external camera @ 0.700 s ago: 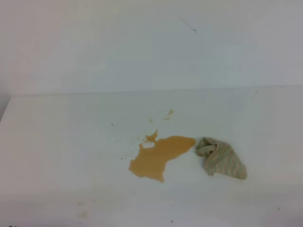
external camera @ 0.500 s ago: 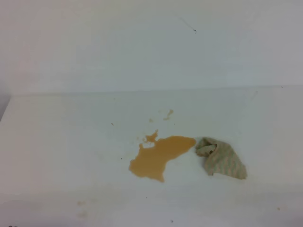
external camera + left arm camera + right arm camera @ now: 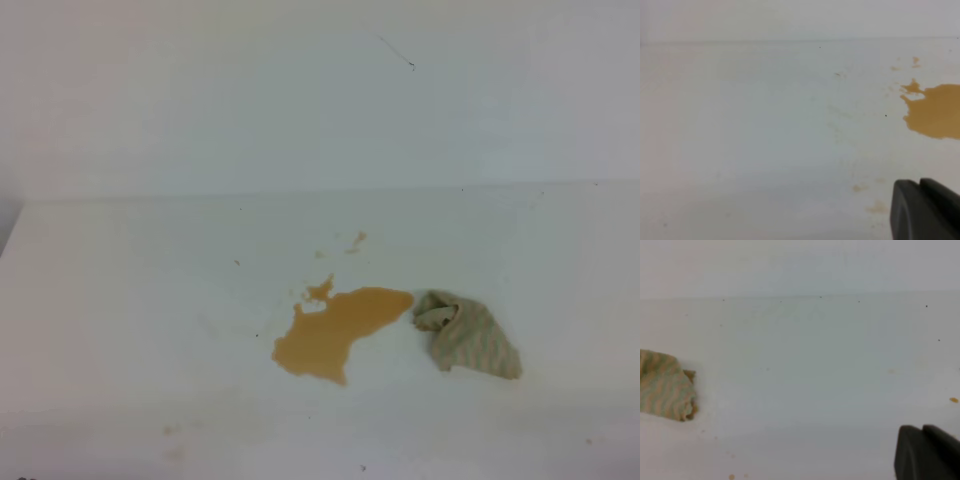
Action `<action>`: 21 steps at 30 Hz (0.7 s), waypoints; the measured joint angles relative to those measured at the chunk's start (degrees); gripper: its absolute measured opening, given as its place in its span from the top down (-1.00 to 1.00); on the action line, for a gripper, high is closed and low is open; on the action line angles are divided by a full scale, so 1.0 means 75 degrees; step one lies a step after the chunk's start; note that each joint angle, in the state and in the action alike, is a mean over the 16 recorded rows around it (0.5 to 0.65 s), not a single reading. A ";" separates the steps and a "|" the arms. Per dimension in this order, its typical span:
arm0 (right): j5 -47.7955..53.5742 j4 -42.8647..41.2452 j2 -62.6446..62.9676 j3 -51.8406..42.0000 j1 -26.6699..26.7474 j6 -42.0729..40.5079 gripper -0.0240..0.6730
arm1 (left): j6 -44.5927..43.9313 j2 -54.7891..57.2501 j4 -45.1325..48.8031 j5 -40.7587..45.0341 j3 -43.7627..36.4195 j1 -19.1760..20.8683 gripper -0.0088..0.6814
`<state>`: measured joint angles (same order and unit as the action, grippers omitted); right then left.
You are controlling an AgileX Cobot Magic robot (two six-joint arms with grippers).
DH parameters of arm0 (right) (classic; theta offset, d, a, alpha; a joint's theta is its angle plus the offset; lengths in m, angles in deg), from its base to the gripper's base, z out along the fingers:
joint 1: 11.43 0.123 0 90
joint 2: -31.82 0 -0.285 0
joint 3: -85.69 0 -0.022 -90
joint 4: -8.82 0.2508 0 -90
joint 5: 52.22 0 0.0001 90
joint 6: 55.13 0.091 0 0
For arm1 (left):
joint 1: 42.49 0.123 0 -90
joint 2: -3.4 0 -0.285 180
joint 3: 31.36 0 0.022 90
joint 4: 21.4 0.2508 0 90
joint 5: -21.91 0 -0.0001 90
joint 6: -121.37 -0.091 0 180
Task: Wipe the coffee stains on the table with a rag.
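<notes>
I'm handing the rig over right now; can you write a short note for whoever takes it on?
Right claw: shut, holding nothing, off to the right of the rag. Left claw: only a dark corner shows, so its state is unclear.
Orange-brown coffee puddle lies mid-table with small droplets behind it.
Grey-beige striped bunched rag lies just right of the puddle on the plain white table.
Done: nothing wiped.
Left: grasp rag, wipe stains.

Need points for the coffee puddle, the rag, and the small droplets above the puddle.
coffee stains (image 3: 335, 330): exterior high view, middle of the main puddle.
rag (image 3: 472, 338): exterior high view, centre of the striped bunch.
droplets (image 3: 357, 240): exterior high view, on the larger drop beyond the puddle.
</notes>
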<state>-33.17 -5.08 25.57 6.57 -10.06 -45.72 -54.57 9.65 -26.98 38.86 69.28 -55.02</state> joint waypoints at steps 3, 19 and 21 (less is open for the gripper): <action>0.0000 0.0000 0.0000 0.0000 0.0000 0.0000 0.94 | 0.0000 0.0000 0.0000 0.0000 0.0000 0.0000 0.97; 0.0008 0.0000 0.0000 0.0000 0.0000 -0.0001 0.94 | 0.0000 0.0000 0.0000 0.0000 0.0000 0.0000 0.97; 0.0008 0.0000 0.0000 0.0000 0.0000 -0.0001 0.94 | 0.0000 0.0000 0.0000 0.0000 0.0000 0.0000 0.97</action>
<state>-33.11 -5.08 25.57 6.57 -10.06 -45.73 -54.57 9.65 -26.98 38.86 69.28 -55.02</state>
